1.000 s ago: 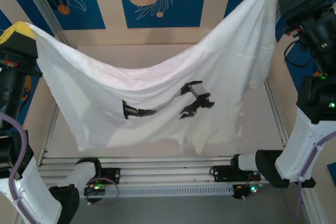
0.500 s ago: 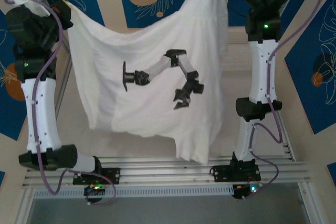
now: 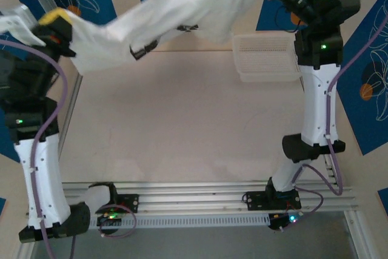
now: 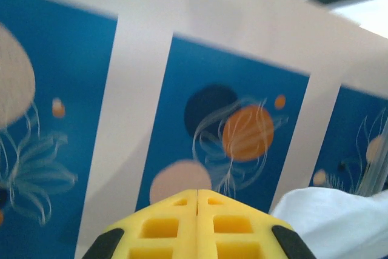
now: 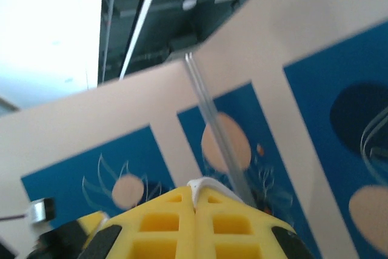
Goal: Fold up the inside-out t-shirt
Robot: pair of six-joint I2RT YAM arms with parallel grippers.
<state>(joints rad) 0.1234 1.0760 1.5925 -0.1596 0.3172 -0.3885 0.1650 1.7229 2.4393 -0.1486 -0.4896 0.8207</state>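
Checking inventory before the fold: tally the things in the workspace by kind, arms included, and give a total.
White t-shirt: 1
White mesh basket: 1
Robot arms: 2 (left arm, right arm)
Total: 4

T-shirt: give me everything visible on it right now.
The t-shirt is plain white wrinkly cloth with two small dark marks, bunched into a sagging band in the air above the far side of the table. The shut left gripper and right gripper pinch its two ends.
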